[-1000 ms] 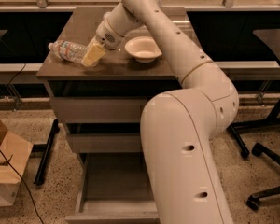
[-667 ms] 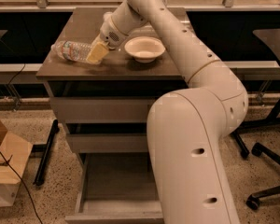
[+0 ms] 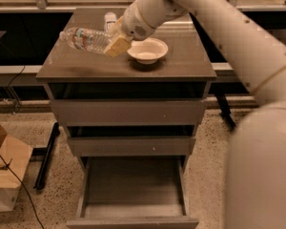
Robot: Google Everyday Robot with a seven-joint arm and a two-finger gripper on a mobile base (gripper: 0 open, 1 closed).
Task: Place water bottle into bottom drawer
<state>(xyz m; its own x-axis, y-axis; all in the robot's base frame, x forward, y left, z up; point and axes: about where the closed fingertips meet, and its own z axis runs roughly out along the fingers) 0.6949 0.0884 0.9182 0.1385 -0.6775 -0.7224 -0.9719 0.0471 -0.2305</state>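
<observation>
The water bottle [image 3: 83,38], clear and ribbed with a pale label band, is held on its side a little above the left part of the cabinet top [image 3: 181,66], with its shadow below it. My gripper [image 3: 116,44] is shut on the bottle's right end, its tan fingers [image 3: 118,46] around it. The bottom drawer [image 3: 133,190] stands pulled open and looks empty. The arm reaches in from the upper right.
A white bowl [image 3: 148,50] sits on the cabinet top just right of the gripper. A shorter white-capped bottle [image 3: 109,20] stands behind it. The two upper drawers [image 3: 128,111] are closed. A cardboard box [image 3: 5,175] and a black stand leg [image 3: 45,156] lie on the floor at left.
The bottle has been lifted off the cabinet top in the gripper and now hangs above it. The camera view has not moved.
</observation>
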